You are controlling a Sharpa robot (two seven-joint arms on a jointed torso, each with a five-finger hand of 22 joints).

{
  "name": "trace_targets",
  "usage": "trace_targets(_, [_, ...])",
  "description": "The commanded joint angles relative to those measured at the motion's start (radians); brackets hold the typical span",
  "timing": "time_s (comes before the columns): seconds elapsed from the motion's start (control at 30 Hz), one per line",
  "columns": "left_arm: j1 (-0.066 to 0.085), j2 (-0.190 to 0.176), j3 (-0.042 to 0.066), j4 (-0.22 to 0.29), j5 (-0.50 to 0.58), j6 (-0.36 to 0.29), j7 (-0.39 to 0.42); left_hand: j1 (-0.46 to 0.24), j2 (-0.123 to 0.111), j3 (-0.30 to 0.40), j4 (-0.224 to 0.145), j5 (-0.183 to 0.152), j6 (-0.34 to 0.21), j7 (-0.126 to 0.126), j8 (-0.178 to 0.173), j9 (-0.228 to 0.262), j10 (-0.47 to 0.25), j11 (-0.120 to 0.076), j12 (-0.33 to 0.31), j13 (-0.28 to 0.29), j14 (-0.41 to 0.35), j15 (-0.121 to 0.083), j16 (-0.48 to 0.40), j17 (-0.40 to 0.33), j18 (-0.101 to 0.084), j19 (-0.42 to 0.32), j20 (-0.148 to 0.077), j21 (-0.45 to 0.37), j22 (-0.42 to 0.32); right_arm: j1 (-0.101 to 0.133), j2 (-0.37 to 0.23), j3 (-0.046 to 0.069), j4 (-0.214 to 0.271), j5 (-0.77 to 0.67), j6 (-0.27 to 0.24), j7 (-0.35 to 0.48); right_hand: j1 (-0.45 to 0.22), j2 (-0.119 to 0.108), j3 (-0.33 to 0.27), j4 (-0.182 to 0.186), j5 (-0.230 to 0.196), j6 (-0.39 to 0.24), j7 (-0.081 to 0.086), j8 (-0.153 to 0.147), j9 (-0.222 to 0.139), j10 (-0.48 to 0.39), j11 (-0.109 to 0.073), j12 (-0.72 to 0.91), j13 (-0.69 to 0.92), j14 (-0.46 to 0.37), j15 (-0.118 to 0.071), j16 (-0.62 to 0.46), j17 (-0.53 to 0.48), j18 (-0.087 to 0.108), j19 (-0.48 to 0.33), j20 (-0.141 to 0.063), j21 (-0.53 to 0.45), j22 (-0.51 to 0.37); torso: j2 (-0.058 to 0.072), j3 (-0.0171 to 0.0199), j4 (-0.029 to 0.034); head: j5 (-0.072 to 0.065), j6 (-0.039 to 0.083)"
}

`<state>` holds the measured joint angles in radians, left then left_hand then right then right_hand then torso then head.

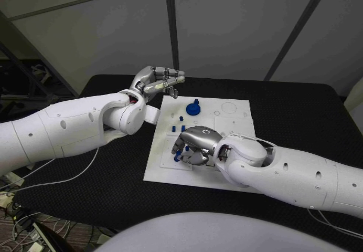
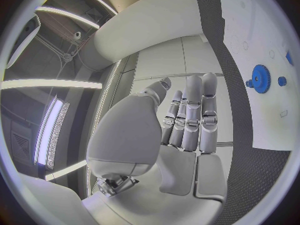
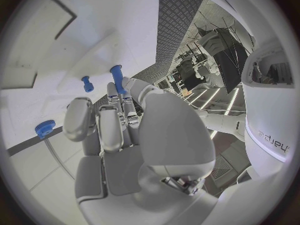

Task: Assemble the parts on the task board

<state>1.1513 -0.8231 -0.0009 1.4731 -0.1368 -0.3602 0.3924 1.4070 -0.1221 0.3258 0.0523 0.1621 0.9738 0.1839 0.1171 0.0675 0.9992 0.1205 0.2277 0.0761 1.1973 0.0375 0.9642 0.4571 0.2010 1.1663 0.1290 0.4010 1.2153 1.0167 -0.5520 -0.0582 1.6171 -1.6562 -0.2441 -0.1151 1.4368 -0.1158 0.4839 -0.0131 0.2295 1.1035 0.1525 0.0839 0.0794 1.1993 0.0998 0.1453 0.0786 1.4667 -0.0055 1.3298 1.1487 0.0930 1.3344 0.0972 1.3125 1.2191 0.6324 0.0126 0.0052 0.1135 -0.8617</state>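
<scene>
right hand (image 1: 198, 143) fingers curled over blue pegs (image 1: 178, 152) | left hand (image 1: 157, 80) fingers close together, empty

**Robot body: visible condition**

Both arms (image 1: 68, 128) have glossy white shells with small dark fastener dots. The left hand (image 1: 157, 80) and the right hand (image 1: 198, 143) are silver metal with segmented fingers. A red detail shows at the left wrist joint (image 1: 135, 97).
</scene>
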Motion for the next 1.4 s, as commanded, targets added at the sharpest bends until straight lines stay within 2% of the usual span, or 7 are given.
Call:
trace_targets(0.03, [0.001,0.0,0.001,0.002,0.001,0.01,0.005,0.004,0.001,-0.004,0.0,0.004,-0.005,-0.004,-0.002,0.0,-0.009,0.001,0.005,-0.001,-0.009,0.0,-0.002,-0.001,-0.019,-0.002,0.006,-0.006,-0.002,-0.002,0.001,-0.005,-0.002,-0.016,0.019,-0.012,-0.011,-0.008,-0.006,0.001,-0.004,-0.017,0.01,-0.014,-0.005,0.0,-0.015,-0.017,-0.006,0.031,0.006,-0.001,-0.005,-0.006,-0.012,0.005,-0.007,-0.009,0.0,0.0002,-0.0007,0.001,0.0])
trace_targets(0.27, [0.001,-0.001,0.001,0.002,0.001,0.01,0.004,0.004,0.001,-0.004,0.0,0.004,-0.005,-0.004,-0.002,0.0,-0.009,0.001,0.005,-0.001,-0.009,0.0,-0.002,-0.001,-0.019,-0.002,0.006,-0.006,-0.002,-0.002,0.002,-0.007,-0.001,-0.004,0.012,0.003,-0.052,-0.052,-0.039,0.015,-0.001,-0.149,0.01,-0.022,-0.015,-0.17,0.016,-0.08,-0.017,0.016,0.031,-0.031,-0.054,0.024,-0.097,0.031,-0.112,-0.139,0.0,0.0003,0.0001,0.001,0.0])
trace_targets(0.47, [0.001,-0.001,0.001,0.002,0.001,0.01,0.004,0.004,0.001,-0.004,0.0,0.004,-0.005,-0.004,-0.002,0.0,-0.009,0.001,0.005,-0.001,-0.009,0.0,-0.002,-0.001,-0.019,-0.002,0.006,-0.006,-0.002,-0.002,0.0,-0.007,0.001,0.004,-0.018,0.014,-0.052,-0.051,-0.088,0.017,-0.032,-0.177,-0.002,-0.021,-0.013,-0.207,0.02,-0.071,-0.015,0.014,0.034,-0.037,-0.065,0.027,-0.099,0.035,-0.132,-0.159,-0.001,0.0002,-0.0005,0.001,0.001])
trace_targets(1.0, [0.001,0.0,0.001,-0.002,0.001,0.011,0.004,0.004,0.001,-0.004,0.0,0.004,-0.005,-0.004,-0.002,0.0,-0.009,0.001,0.005,-0.001,-0.009,0.0,-0.002,-0.001,-0.019,-0.002,0.006,-0.006,-0.002,-0.005,-0.047,-0.007,0.042,0.032,-0.165,0.05,-0.04,-0.039,-0.126,0.018,-0.009,-0.184,0.0,-0.019,-0.011,-0.227,0.022,-0.058,-0.013,0.008,0.036,-0.053,-0.093,0.031,-0.108,0.037,-0.158,-0.188,-0.001,0.0019,-0.0018,-0.003,0.008])
trace_targets(1.23, [0.001,-0.003,0.001,-0.006,0.001,0.011,0.003,0.006,0.002,-0.004,0.0,0.004,-0.006,-0.004,-0.001,0.0,-0.011,0.001,0.008,-0.001,-0.01,0.0,-0.001,-0.002,-0.019,-0.002,0.006,-0.007,-0.002,0.005,-0.18,0.01,0.132,0.234,-0.2,0.007,-0.097,-0.022,-0.153,0.076,0.014,-0.116,0.022,0.009,0.001,-0.04,-0.004,0.048,0.015,0.022,0.019,-0.026,-0.053,0.023,-0.079,0.026,-0.134,-0.155,-0.005,0.0004,-0.0093,-0.026,0.016])
trace_targets(1.33, [0.001,-0.004,0.0,-0.008,0.001,0.012,0.004,0.006,0.002,-0.004,0.0,0.004,-0.006,-0.004,-0.001,0.0,-0.011,0.001,0.008,-0.001,-0.01,0.0,-0.001,-0.002,-0.019,-0.002,0.006,-0.007,-0.002,0.011,-0.257,0.03,0.174,0.329,-0.204,-0.048,-0.127,-0.037,-0.181,0.1,0.043,-0.087,0.0,0.026,0.006,0.066,-0.032,0.119,0.053,0.038,-0.002,0.016,0.01,0.013,-0.043,0.01,-0.094,-0.106,-0.008,0.0023,-0.0165,-0.044,0.024])
trace_targets(1.4, [-0.001,-0.006,0.0,-0.01,0.001,0.013,0.005,0.006,0.002,-0.004,0.0,0.004,-0.006,-0.004,-0.001,0.0,-0.011,0.001,0.008,-0.001,-0.01,0.0,-0.001,-0.002,-0.019,-0.002,0.006,-0.007,-0.002,0.014,-0.314,0.04,0.2,0.388,-0.212,-0.091,-0.165,-0.049,-0.241,0.13,0.116,-0.055,-0.034,0.058,0.016,0.177,-0.071,0.309,0.193,0.049,-0.034,0.052,0.061,0.002,-0.009,-0.019,-0.055,-0.059,-0.01,0.0045,-0.0242,-0.06,0.032])
